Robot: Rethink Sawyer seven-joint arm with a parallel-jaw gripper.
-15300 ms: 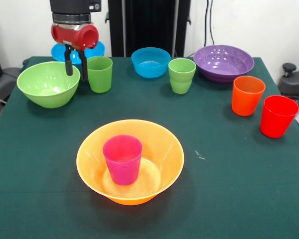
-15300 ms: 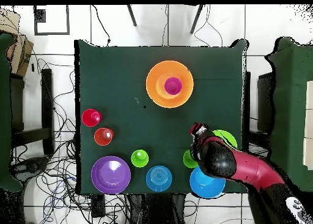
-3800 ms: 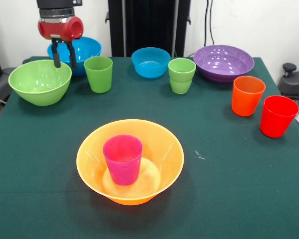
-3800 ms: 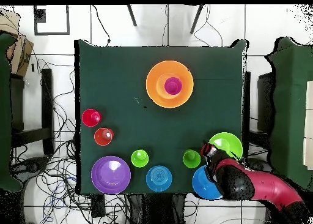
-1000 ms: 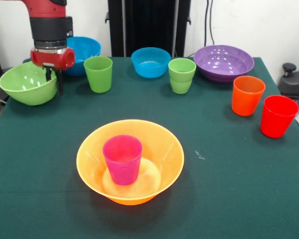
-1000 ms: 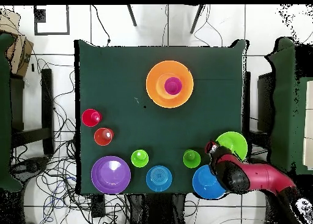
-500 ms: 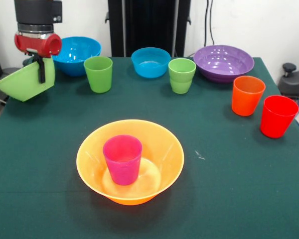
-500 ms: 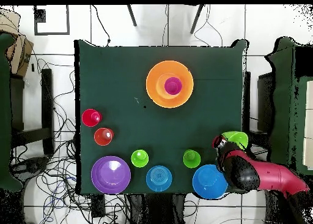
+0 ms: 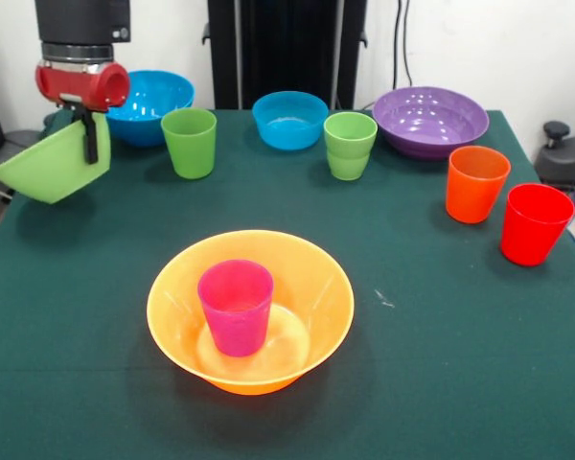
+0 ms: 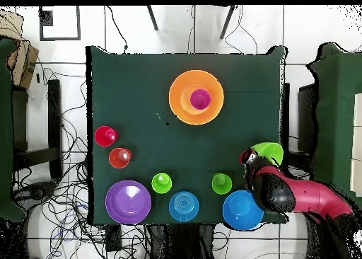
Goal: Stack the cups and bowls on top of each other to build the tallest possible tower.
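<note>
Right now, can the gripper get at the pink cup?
Probably not: the gripper is shut on the tilted green bowl, lifted at the table's edge. The pink cup itself stands uncovered in the orange bowl.

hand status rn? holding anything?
Hand: closed on the rim of the green bowl, which hangs tilted, lifted off the table at its edge.
</note>
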